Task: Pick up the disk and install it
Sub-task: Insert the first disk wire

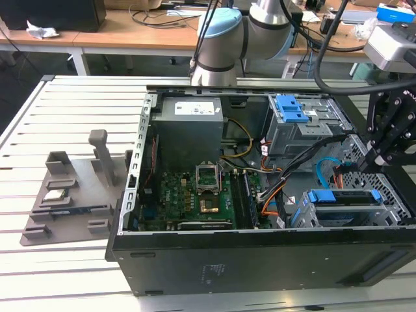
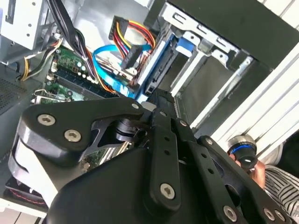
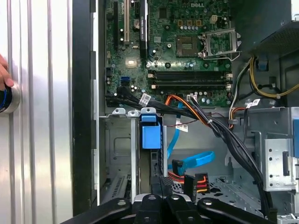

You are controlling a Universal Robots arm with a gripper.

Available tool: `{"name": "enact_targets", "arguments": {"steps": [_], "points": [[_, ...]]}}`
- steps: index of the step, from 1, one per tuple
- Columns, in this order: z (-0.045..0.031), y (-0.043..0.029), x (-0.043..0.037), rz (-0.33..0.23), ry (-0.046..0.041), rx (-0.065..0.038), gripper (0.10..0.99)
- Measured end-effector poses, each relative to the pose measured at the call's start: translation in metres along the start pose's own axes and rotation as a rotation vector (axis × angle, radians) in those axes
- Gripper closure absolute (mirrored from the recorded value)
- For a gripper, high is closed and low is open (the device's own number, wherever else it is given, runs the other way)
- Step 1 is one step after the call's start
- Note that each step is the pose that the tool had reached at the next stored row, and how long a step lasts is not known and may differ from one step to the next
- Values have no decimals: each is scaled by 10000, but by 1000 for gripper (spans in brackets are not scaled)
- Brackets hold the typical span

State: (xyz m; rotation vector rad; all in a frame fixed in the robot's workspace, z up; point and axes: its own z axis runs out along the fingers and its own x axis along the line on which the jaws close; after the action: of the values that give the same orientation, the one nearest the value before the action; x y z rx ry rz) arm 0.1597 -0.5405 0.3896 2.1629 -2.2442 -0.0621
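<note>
The disk (image 1: 344, 197), silver in a bright blue frame, sits in the drive cage at the near corner of the open computer case (image 1: 260, 260), on the exterior view's right. In the first wrist view I look along its edge, with the frame's blue tab (image 3: 150, 133) toward the motherboard. My gripper (image 1: 366, 166) hangs just above the disk's far end. Its fingers are shut together with nothing between them, and their tips (image 3: 161, 181) are right at the disk's end. Whether they touch it is unclear. The black gripper links (image 2: 156, 100) fill the near part of the second wrist view.
A grey fixture (image 1: 65, 188) with a small processor chip (image 1: 55, 194) lies left of the case in the exterior view. Inside are the motherboard (image 1: 195, 195), power supply (image 1: 188, 123), a blue-latched cage (image 1: 296, 110) and loose cables (image 3: 196, 161). A person's hand (image 3: 3, 74) rests outside the case.
</note>
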Motion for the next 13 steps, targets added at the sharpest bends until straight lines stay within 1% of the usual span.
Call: {"name": "enact_targets", "arguments": {"steps": [2, 3, 4, 5, 8, 12, 13], "points": [[23, -31, -69, -1, 7, 0, 980], [41, -55, -136, 0, 14, 1, 980], [80, -79, -216, 0, 15, 1, 980], [100, -87, -237, 0, 13, 0, 980], [141, -105, -266, 0, 13, 0, 980], [142, -108, -267, 1, 14, 1, 973], [142, -108, -267, 1, 15, 1, 914]]}}
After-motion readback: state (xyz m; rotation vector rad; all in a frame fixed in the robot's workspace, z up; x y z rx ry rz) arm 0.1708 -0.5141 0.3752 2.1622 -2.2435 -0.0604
